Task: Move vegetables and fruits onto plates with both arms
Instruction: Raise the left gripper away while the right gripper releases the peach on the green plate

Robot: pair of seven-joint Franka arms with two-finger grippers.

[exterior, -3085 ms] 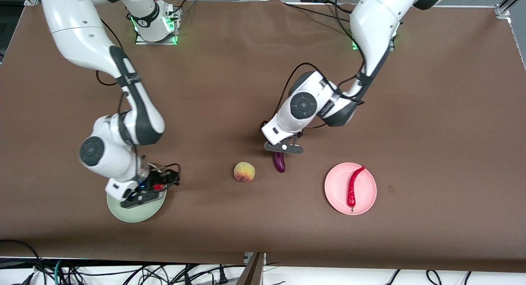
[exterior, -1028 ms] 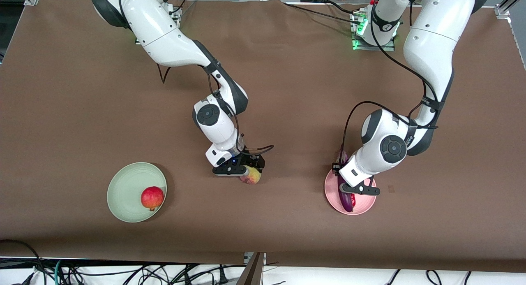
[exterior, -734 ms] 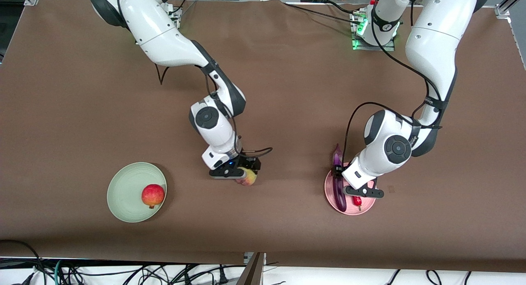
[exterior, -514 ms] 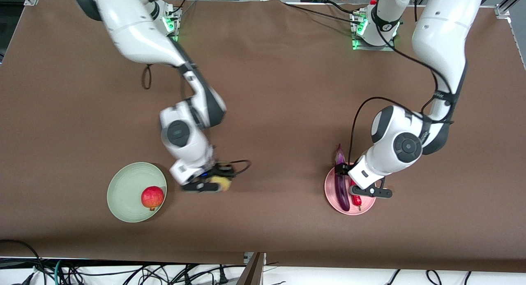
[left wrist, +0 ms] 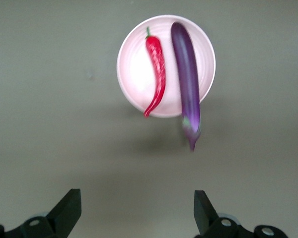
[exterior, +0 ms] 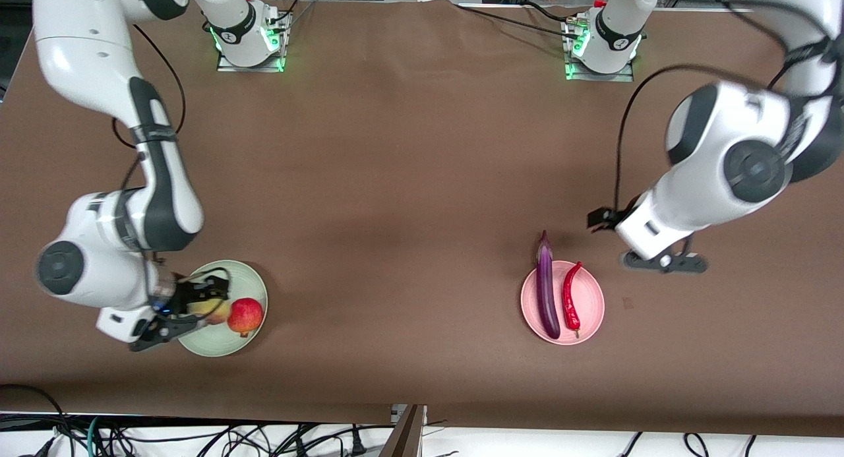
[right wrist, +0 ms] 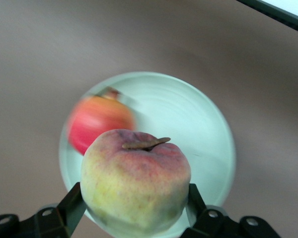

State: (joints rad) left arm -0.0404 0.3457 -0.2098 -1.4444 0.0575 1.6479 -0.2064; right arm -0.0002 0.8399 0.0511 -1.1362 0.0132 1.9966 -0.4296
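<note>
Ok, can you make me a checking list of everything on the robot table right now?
Surface: brown table, bare between the plates.
Job's things: eggplant and chili pepper lie side by side on the pink plate, the eggplant's stem end overhanging the rim; pomegranate on the green plate; peach held over the green plate.
Clutter: nothing seen.
Grippers: right gripper shut on the peach; left gripper open, empty, over bare table beside the pink plate.
Cables: bundles along the table's edges.
Surroundings: metal frame at the corners.

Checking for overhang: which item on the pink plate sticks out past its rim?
The eggplant: its stem end pokes off the pink plate toward the robots, while the chili beside it stays inside the rim.
</note>
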